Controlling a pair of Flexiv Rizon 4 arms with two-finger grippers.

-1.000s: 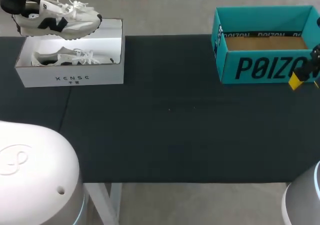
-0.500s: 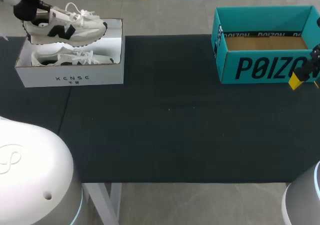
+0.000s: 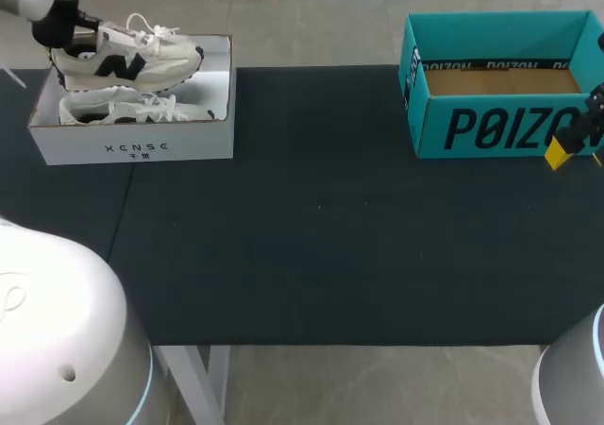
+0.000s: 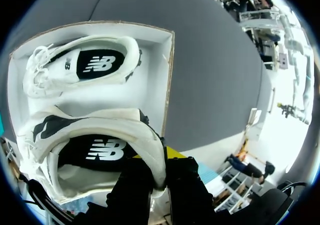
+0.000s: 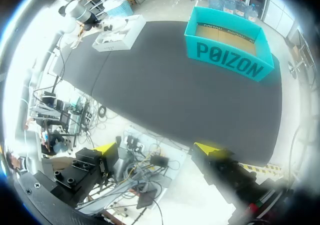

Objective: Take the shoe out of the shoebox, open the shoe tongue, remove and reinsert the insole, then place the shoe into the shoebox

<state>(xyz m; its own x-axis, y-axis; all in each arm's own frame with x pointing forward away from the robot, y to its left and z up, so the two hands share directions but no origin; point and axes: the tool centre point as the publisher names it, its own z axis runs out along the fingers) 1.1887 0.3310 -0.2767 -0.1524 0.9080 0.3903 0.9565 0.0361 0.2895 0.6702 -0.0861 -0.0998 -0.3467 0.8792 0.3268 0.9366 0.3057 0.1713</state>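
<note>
Shoe point(image 3: 127, 57), white with dark side markings, is held over the far part of the white shoebox point(image 3: 132, 147), with its toe turned towards the end of the shoebox that faces the middle of the dark surface point(image 3: 321, 246). Its heel is clamped by the left pincer point(image 3: 71, 36), which is closed on the heel wall; in the left wrist view the heel of the shoe point(image 4: 95, 150) is seen gripped from both sides by the left pincer point(image 4: 159, 171), with the dark insole exposed. A second shoe point(image 3: 132, 110) of the same kind is seen lying inside the shoebox, below and nearer than the held one. A teal box point(image 3: 500, 127) is set well apart from the white shoebox, at the opposite end of the surface. The right pincer point(image 3: 560, 152) is found farther still from the white shoebox; in the right wrist view the right pincer point(image 5: 157, 148) is shown spread wide, with nothing held between its yellow tips.
</note>
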